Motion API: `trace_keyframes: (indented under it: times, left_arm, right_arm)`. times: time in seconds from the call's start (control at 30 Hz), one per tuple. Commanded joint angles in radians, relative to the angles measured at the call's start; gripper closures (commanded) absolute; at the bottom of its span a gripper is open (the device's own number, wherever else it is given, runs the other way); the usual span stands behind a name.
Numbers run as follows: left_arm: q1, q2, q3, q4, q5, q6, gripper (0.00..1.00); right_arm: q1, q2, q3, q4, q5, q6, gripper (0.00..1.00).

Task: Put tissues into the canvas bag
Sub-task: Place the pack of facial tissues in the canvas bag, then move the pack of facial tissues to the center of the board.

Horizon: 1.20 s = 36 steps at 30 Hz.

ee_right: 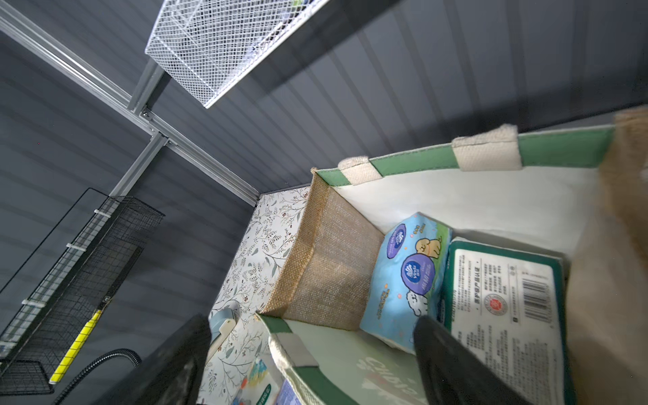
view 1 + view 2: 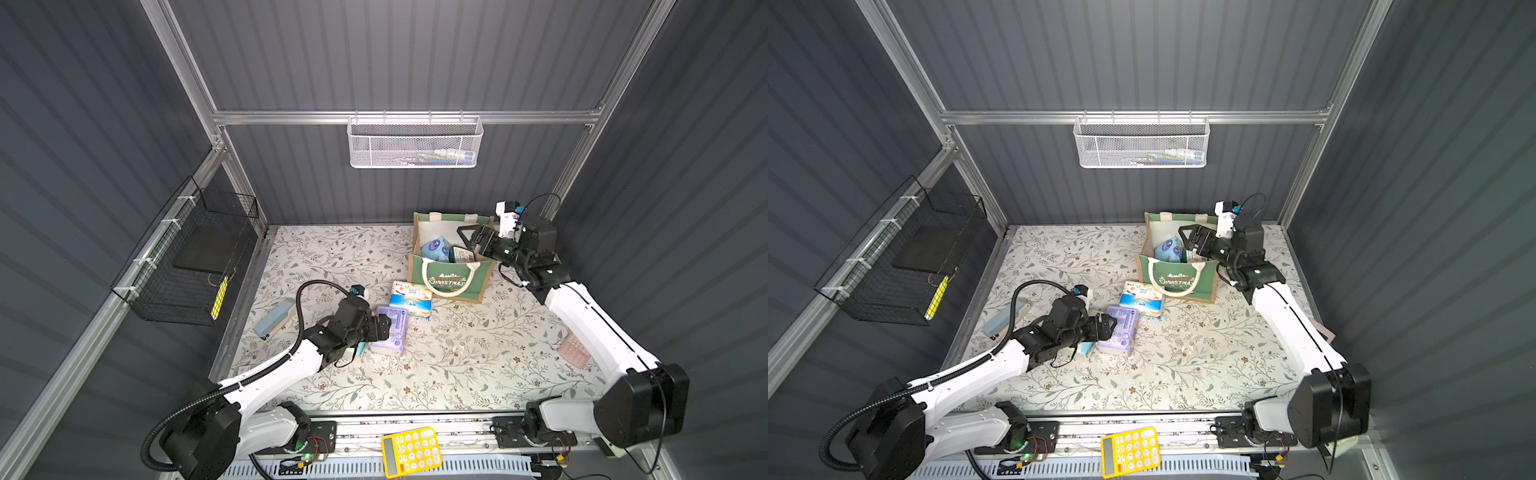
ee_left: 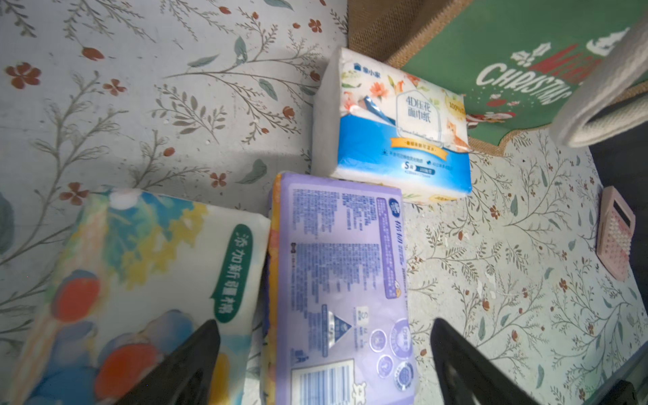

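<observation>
Canvas bag (image 2: 453, 286) at one o'clock on the desk (image 2: 478, 365) holds the light blue pack (image 2: 434, 249) and dark green pack (image 2: 460, 253); right jaws hang released, empty, above it. Lavender pack (image 2: 390, 330), white-blue-orange pack (image 2: 411, 297) and cartoon-printed pack (image 3: 140, 273) lie outside, near the centre; left jaws gape over the lavender pack.
</observation>
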<state>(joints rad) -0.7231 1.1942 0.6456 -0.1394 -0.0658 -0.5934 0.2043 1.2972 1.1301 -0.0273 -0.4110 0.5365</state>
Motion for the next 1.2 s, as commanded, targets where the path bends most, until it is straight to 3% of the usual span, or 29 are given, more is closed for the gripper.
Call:
trace_keyframes:
  times: [0.0, 0.37, 0.77, 1.17]
  left_arm:
    - [-0.024, 0.017, 0.041, -0.004, 0.000, 0.020, 0.06]
    - [-0.049, 0.061, 0.030, 0.002, 0.008, -0.027, 0.06]
    - [-0.067, 0.129, 0.040, 0.049, 0.054, -0.037, 0.07]
    - [-0.096, 0.187, 0.042, 0.118, 0.109, -0.062, 0.10]
  right_arm:
    - [0.000, -0.091, -0.064, 0.024, 0.022, -0.090, 0.05]
    - [-0.098, -0.417, -0.336, 0.060, 0.107, -0.085, 0.01]
    - [-0.154, -0.640, -0.509, -0.046, 0.140, -0.053, 0.01]
    - [-0.189, -0.732, -0.642, -0.165, 0.099, 0.050, 0.04]
